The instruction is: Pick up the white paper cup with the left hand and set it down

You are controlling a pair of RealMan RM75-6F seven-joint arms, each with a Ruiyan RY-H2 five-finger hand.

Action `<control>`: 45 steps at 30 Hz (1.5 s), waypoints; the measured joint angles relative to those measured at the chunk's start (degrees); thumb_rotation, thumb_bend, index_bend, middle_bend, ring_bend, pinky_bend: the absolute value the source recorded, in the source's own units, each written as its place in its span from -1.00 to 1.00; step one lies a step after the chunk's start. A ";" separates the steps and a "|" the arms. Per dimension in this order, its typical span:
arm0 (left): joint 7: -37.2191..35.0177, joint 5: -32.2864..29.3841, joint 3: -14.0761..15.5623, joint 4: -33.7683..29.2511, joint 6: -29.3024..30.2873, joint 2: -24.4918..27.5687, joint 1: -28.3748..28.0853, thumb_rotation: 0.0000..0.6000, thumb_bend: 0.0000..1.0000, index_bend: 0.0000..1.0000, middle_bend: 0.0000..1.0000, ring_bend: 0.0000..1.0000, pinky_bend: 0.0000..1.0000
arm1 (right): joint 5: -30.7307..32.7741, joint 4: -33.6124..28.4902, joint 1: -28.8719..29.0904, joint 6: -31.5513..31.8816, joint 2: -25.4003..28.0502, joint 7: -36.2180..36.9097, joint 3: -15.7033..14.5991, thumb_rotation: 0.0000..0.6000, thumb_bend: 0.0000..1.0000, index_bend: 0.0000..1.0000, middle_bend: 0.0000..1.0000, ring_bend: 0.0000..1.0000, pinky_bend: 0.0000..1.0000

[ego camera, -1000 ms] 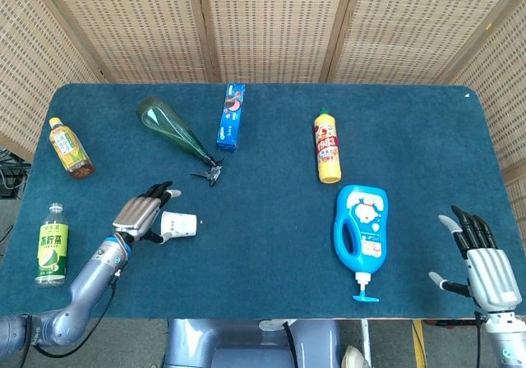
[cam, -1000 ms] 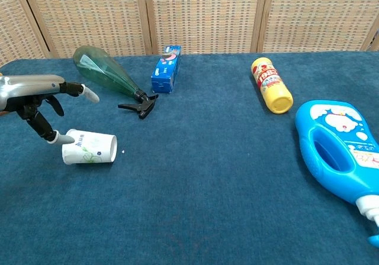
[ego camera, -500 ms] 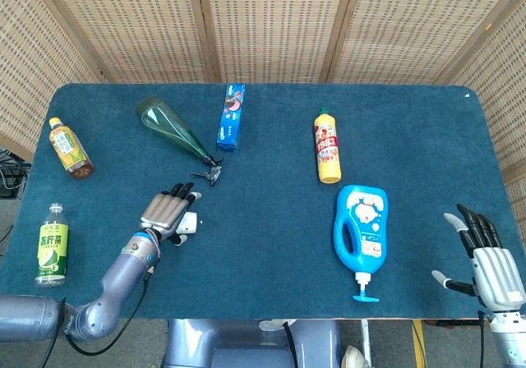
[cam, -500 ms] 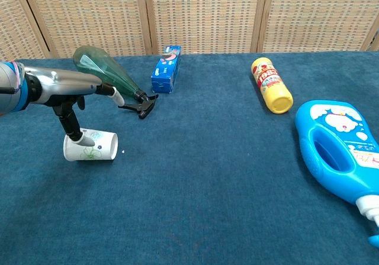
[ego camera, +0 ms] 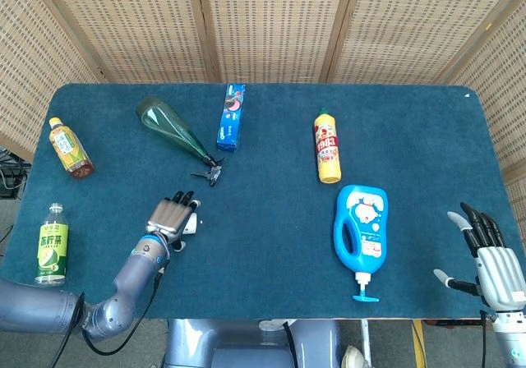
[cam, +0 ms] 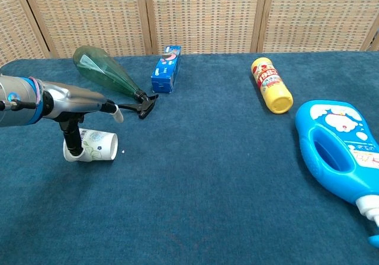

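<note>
The white paper cup (cam: 96,146) lies on its side on the blue table, mouth to the left. In the head view only a white sliver of the cup (ego camera: 191,224) shows beside the hand. My left hand (ego camera: 170,217) hovers right over it, fingers (cam: 95,106) stretched flat above the cup and the thumb (cam: 72,142) reaching down in front of the cup's left end. The fingers are not wrapped round the cup. My right hand (ego camera: 491,257) stays off the table's front right corner, fingers spread, holding nothing.
A green spray bottle (ego camera: 171,126) and a blue box (ego camera: 231,117) lie behind the cup. A yellow bottle (ego camera: 327,146) and a big blue detergent bottle (ego camera: 360,230) lie to the right. Two tea bottles (ego camera: 70,148) (ego camera: 53,245) sit at the left edge.
My left hand has slid right until it covers the cup, and its thumb has come down at the cup's left end. The cup has stayed put. The right hand barely moved.
</note>
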 measured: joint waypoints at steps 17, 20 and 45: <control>0.88 1.04 1.92 3.72 2.81 -4.83 -0.50 1.00 -0.47 -0.43 -0.74 -0.76 -0.40 | -0.72 -0.04 -0.22 0.64 0.35 2.09 -0.14 1.00 -0.96 -1.00 -1.00 -1.00 -1.00; 1.19 1.49 2.05 4.30 4.50 -6.20 -0.31 1.00 -0.47 -0.36 -0.68 -0.72 -0.37 | -0.94 -0.12 -0.43 1.33 0.56 2.62 -0.11 1.00 -0.96 -1.00 -1.00 -1.00 -1.00; -19.63 22.90 -0.88 7.12 9.55 -8.70 9.56 1.00 -0.29 -0.12 -0.44 -0.53 -0.23 | -0.67 -0.01 -0.80 2.47 0.74 4.61 0.56 1.00 -0.94 -1.00 -1.00 -1.00 -1.00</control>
